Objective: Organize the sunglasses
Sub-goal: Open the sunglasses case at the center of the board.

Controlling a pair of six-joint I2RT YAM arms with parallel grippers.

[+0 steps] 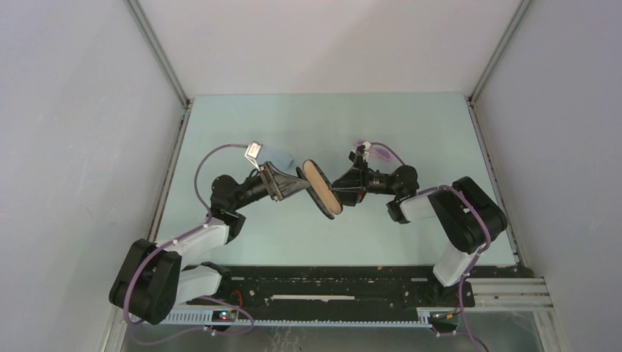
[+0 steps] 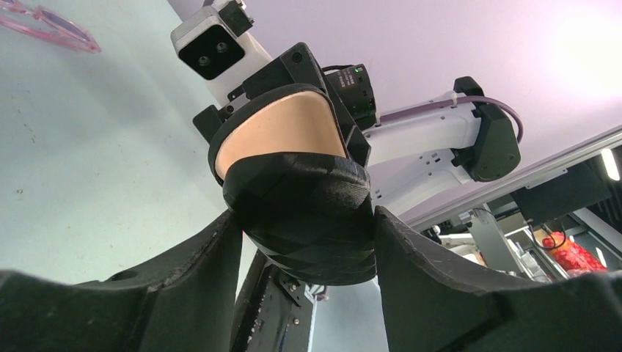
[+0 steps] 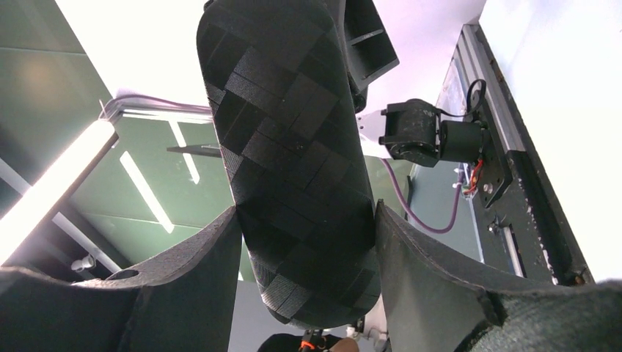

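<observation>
The left hand point(image 1: 291, 183) reaches in from 8 o'clock, its fingers point(image 2: 198, 279) held wide apart around one textured shell of the black case point(image 1: 323, 188). A light blue cloth point(image 1: 280, 155) lies on the counter point(image 1: 411, 125) at about 11 o'clock from the case, just beyond the left wrist. The case stands open between the two arms, its tan lining facing up. The right hand point(image 1: 343, 192) comes in from 4 o'clock and grips the other shell between its fingers point(image 3: 433, 286). The sunglasses point(image 1: 379, 152) rest on the counter at 1 o'clock from the case, outside it, just behind the right wrist.
</observation>
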